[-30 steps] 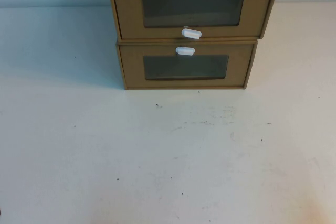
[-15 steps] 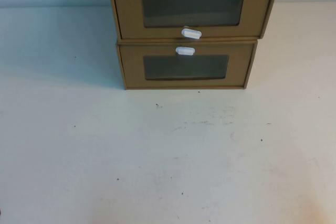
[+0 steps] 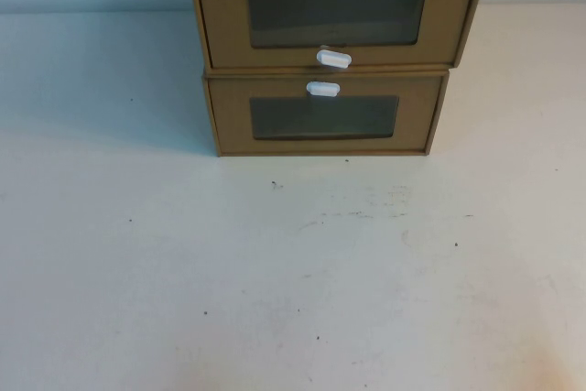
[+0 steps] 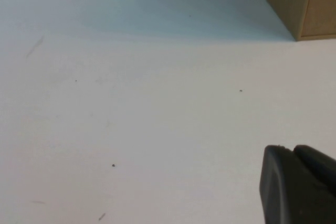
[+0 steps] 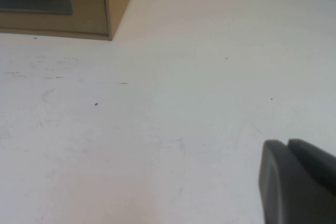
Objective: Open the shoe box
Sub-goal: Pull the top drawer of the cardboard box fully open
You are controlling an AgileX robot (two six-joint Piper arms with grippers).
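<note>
While boxes point(image 3: 275, 80) sit shut, left claw point(image 4: 294, 166), right claw point(image 5: 287, 161) overhang table point(image 3: 293, 272).

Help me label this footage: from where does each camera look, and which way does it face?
High view: raised on the robot's side, angled down at the table, upper shoe box stacked on lower shoe box; no arm shows.
Left wrist view: low over the table, facing the lower shoe box's left corner; shut left pincer shows.
Right wrist view: low, facing its right corner; shut right pincer shows.
Shared: all see the lower shoe box and table.
</note>
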